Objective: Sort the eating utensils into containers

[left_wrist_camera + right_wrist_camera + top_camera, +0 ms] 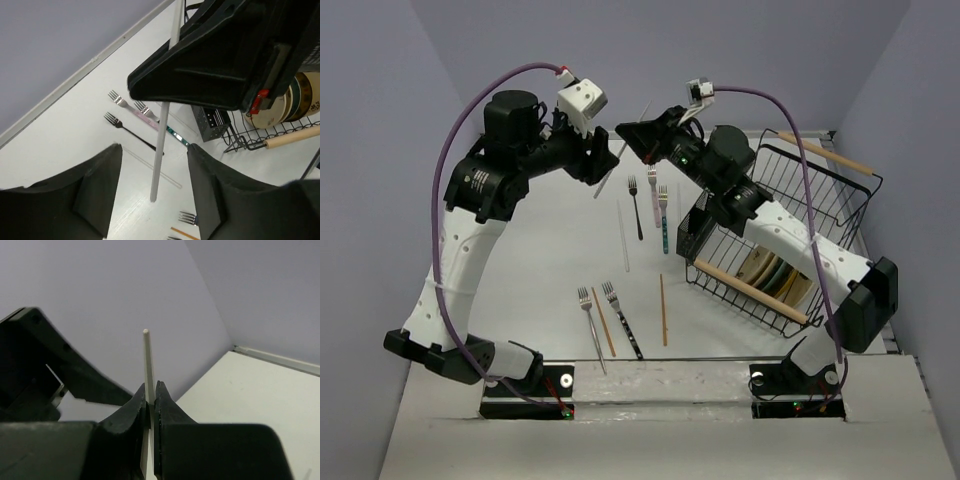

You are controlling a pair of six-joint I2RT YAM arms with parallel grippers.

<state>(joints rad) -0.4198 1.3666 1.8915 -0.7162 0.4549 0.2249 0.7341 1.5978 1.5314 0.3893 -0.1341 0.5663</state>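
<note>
My right gripper (623, 130) is raised over the far middle of the table and is shut on a pale white chopstick (610, 172), which slants down to the left. In the right wrist view the chopstick (146, 352) sticks up out of the closed gripper (151, 387). My left gripper (600, 165) is open, and in the left wrist view (155, 149) the chopstick's lower end (159, 150) hangs between its fingers without touching them. The small black cutlery holder (688, 235) stands at the rack's left side; it also shows in the left wrist view (211, 120).
On the table lie a black fork (636, 205), a pink fork (653, 195), a teal fork (663, 225), a second white chopstick (623, 238), a silver fork (590, 325), a dark-handled fork (623, 322) and brown chopsticks (663, 310). The wire rack (840, 190) holds plates (775, 275).
</note>
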